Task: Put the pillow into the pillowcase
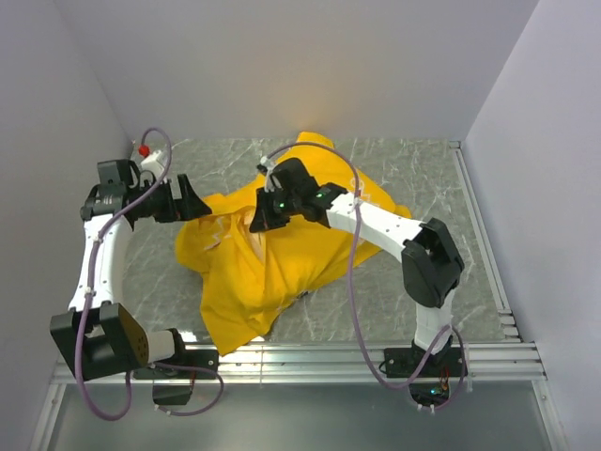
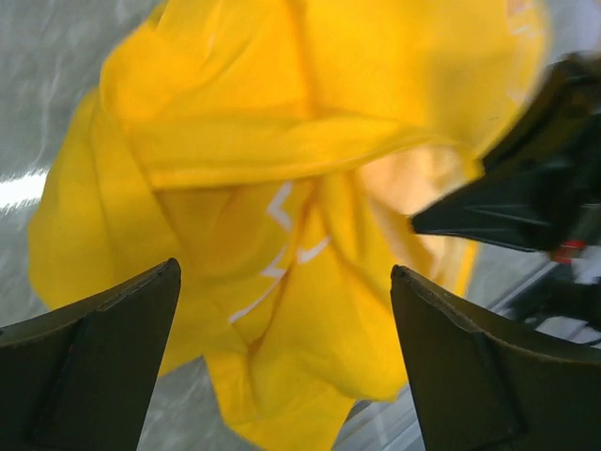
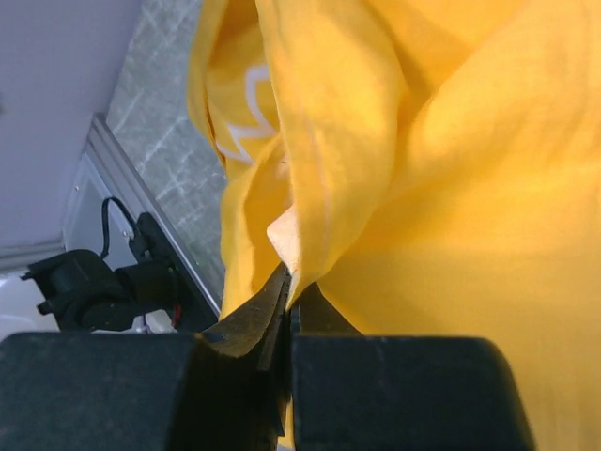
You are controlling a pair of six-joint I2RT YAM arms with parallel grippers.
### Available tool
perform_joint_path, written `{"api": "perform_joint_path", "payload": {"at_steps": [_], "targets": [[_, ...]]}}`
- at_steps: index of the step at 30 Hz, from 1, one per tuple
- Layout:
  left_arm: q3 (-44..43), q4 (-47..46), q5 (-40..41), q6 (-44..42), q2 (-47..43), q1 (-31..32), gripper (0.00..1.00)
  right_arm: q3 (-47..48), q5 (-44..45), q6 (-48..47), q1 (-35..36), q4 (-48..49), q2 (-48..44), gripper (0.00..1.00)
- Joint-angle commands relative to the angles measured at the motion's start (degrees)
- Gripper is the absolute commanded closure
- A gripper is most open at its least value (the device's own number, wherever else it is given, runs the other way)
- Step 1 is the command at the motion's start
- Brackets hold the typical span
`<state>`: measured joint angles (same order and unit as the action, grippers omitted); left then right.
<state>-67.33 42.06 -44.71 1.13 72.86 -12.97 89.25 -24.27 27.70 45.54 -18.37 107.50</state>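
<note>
Mid-stuffing, we judge: bright-yellow fabric pillowcase (image 1: pixel 272 268) crumpled mid grey marble desk (image 1: pixel 423 169), cream pillow partly visible inside; right jaws clamp a raised fold, left jaws wide & empty beside it – next, left regrasps the hem

No readable text: nothing is showing as a word, number or brand.
White outline strokes (image 2: pixel 282 211) are running across the yellow pillowcase (image 1: pixel 263 272) in the left wrist view, and more are showing in the right wrist view. They are zigzag and curved lines only, broken up by the folds and not forming any letter or figure that can be made out. The top view is too coarse for any print to be read.
</note>
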Motion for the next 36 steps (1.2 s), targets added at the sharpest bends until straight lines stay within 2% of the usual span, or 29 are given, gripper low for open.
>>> {"api": "perform_joint_path", "payload": {"at_steps": [1,4,8,9,10,12,13,14,15,18,21,24,25,26,27,29,31,32,34,36], "targets": [[4.0,4.6,12.9,-6.2,1.6,0.5,0.01,4.3,-1.7,0.9,3.2,2.6,0.3,1.00],[6.0,2.9,23.7,-5.5,5.0,0.5,0.04,4.5,-0.4,-1.8,4.4,0.5,0.5,1.00],[8.4,-3.9,28.9,-5.3,7.3,0.3,0.17,3.2,-1.0,-7.1,7.5,-2.0,3.8,1.00],[8.4,-6.5,29.0,-5.3,7.9,0.4,0.26,3.3,-0.6,-8.0,8.2,-4.2,4.7,1.00],[7.1,-7.3,29.5,-5.5,10.1,0.4,0.30,3.0,-0.4,-8.8,8.7,-5.2,5.5,1.00],[4.8,-9.3,31.2,-6.6,13.0,0.3,0.48,2.0,-0.9,-9.7,9.2,-5.9,6.5,1.00],[1.4,-9.6,31.6,-6.9,15.6,0.1,0.56,0.2,-1.1,-9.7,9.1,-5.6,6.3,1.00],[-0.8,-9.8,30.9,-7.4,16.9,0.1,0.70,-0.4,-0.5,-9.8,9.2,-5.4,5.6,1.00],[-5.0,-9.7,30.6,-8.6,19.1,0.1,0.78,-0.9,0.2,-9.8,9.1,-4.8,5.3,1.00],[-14.2,-8.2,25.8,-10.4,22.7,0.2,0.90,-1.6,5.2,-9.1,8.7,-4.5,3.2,1.00],[-21.2,-6.1,19.2,-11.1,26.8,0.4,1.00,-2.1,5.2,-6.4,5.2,-2.9,0.7,1.00],[-26.3,-4.3,13.4,-12.5,29.8,2.3,0.99,-0.9,3.3,-5.3,0.5,-2.3,-1.4,1.00],[-27.5,-3.9,15.2,-12.7,31.0,3.3,0.93,-0.1,2.7,-5.0,-0.3,-2.3,-1.8,1.00],[-28.6,-3.7,16.7,-12.8,31.7,3.8,0.60,0.3,2.0,-4.9,-1.8,-2.5,-2.5,1.00],[-30.6,-3.7,17.4,-11.6,32.1,3.5,0.46,0.9,1.5,-5.1,-2.2,-3.2,-2.6,1.00],[-31.8,-2.9,14.9,-10.6,32.1,2.1,0.31,2.6,1.2,-5.7,-2.7,-4.4,-2.7,1.00],[-31.0,-2.2,9.1,-10.3,29.4,-0.9,0.31,2.9,1.0,-5.6,-2.8,-4.6,-2.8,1.00],[-30.0,-2.0,3.5,-10.3,27.7,-1.7,0.33,2.6,0.4,-5.1,-2.8,-4.2,-2.8,1.00],[-25.4,-0.5,-2.0,-12.8,22.3,-2.8,0.39,1.8,-0.6,-4.5,-2.8,-3.7,-2.9,1.00],[-20.1,2.6,-4.9,-14.6,18.2,-1.0,0.47,1.9,-2.2,-3.5,-2.8,-3.3,-2.3,1.00]]}}
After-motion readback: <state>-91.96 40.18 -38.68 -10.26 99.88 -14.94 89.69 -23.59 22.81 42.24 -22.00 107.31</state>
